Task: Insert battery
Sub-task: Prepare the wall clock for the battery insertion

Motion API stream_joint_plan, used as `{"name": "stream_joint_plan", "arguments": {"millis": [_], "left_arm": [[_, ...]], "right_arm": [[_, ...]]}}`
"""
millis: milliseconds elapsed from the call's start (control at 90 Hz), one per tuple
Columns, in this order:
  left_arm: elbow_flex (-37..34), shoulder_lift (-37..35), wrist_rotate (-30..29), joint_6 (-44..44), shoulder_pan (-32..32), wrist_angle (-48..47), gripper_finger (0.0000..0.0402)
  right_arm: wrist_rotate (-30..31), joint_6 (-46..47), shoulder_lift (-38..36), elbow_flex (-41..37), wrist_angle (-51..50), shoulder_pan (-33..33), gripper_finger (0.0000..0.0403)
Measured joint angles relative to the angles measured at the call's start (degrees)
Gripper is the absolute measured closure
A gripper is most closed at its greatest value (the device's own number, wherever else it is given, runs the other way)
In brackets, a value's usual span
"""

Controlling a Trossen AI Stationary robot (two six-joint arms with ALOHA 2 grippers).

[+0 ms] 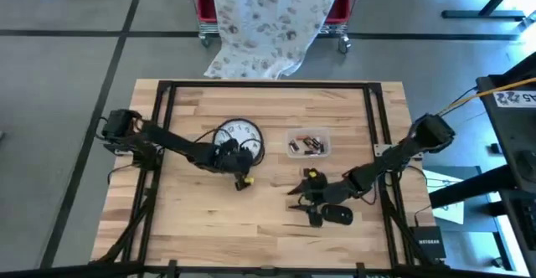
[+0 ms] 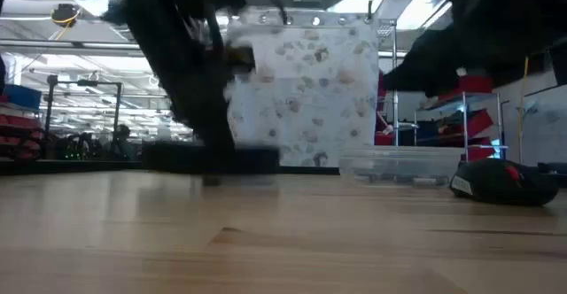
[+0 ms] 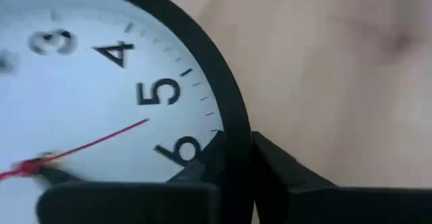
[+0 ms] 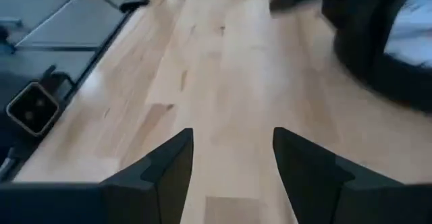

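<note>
Because the clock (image 1: 238, 137) must be steadied before any battery goes in, I clamp its rim with the left gripper (image 3: 236, 160), while the right gripper (image 4: 233, 156) hovers wide open near the battery tray (image 1: 308, 143).

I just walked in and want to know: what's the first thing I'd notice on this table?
The round white clock near the table's middle, with the left tool closed on its black rim by the 6. Beside it sits a clear tray of batteries, and the right tool hovers open over bare wood next to a black computer mouse.
</note>
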Motion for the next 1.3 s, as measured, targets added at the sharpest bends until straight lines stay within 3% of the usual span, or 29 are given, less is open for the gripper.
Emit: {"name": "stream_joint_plan", "arguments": {"millis": [156,278,400,500,667,778,889,1044,1244,1300], "left_arm": [[0.17,-7.65,-0.46,-2.77,-5.85,-0.11,0.038],[0.21,-12.09,-0.64,-5.76,-10.48,0.29,0.038],[0.19,-12.93,-0.68,-8.71,-14.11,0.22,0.038],[0.17,-12.97,-0.9,-11.51,-16.15,0.09,0.038],[0.17,-12.99,-1.78,-13.04,-18.43,0.13,0.0377],[0.17,-12.67,-1.96,-13.23,-18.85,0.3,0.0376],[0.17,-11.74,-1.96,-13.35,-19.11,0.43,0.0377],[0.17,-10.77,-1.63,-13.64,-19.14,0.44,0.0374],[0.17,-10.79,-1.72,-11.91,-19.18,0.85,0.037],[0.17,-10.8,-0.04,-10.7,-19.18,1.2,0.0369]], "right_arm": [[-6.12,-11.93,7.32,0.5,13.87,0.02,0.0215],[-5.97,-28.26,8.22,5.83,14.51,1.13,0.0215],[3.92,-43.89,8.13,13.85,7.04,1.88,0.0212],[14.28,-55.54,8.06,22.01,-7.74,1.94,0.0192],[18.38,-63.23,10.09,32.98,-29.05,0.34,0.0128],[21.86,-64.9,12.36,36.07,-30.85,-1.23,0.0095],[23.32,-68.88,14.66,37.06,-28.04,-2.77,0.0088],[22.82,-71.11,16.96,37.3,-27.83,-4.45,0.0117],[20.29,-63.96,17.58,37.3,-29.16,-5.67,0.0249],[18.59,-61.29,17.61,37.25,-29.6,-5.8,0.0255]]}}
